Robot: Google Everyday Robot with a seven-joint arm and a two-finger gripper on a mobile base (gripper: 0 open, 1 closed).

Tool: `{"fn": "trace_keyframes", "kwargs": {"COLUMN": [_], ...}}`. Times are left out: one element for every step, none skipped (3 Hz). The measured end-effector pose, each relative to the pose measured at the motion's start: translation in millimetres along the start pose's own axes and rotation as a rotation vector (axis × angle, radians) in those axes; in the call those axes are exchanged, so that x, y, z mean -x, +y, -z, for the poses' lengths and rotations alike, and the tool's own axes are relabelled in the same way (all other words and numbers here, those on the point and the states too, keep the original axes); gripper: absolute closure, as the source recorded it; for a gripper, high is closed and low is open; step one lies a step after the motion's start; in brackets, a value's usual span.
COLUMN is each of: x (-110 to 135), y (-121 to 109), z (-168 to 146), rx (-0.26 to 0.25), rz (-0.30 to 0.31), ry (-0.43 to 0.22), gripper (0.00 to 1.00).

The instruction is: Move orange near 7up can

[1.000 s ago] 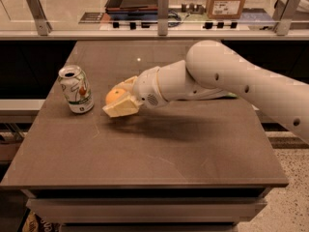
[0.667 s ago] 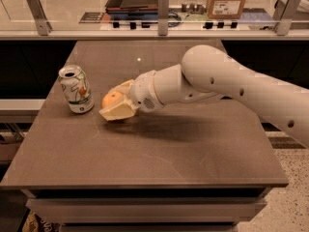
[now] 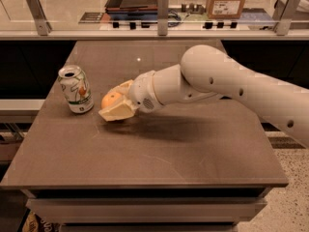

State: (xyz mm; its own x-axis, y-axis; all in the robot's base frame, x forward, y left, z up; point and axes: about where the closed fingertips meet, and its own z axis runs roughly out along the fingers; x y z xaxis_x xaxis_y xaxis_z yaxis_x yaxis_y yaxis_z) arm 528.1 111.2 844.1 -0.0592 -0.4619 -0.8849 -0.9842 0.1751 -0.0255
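1. 7up can (image 3: 76,89): upright on the left part of the desk (image 3: 169,153); its lettering cannot be read.
2. Orange (image 3: 110,99): just right of the can, close but apart. Only its upper left face shows. The rest is hidden by the gripper (image 3: 113,105), which is opening around it with cream fingers above and below. Whether the fruit rests on the desk cannot be told.
3. Arm (image 3: 231,81): white, reaching in from the right, cut off at the frame edge.
4. Cardboard box (image 3: 227,1): on the far counter, top cut off.
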Motion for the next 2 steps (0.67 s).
{"fn": "trace_keyframes", "kwargs": {"x": [0.9, 2.0], "y": [1.2, 2.6], "z": [-1.1, -2.3], "rx": [0.003, 0.005], "rz": [0.002, 0.004], "ry": [0.000, 0.001], "gripper": [0.36, 0.12]}}
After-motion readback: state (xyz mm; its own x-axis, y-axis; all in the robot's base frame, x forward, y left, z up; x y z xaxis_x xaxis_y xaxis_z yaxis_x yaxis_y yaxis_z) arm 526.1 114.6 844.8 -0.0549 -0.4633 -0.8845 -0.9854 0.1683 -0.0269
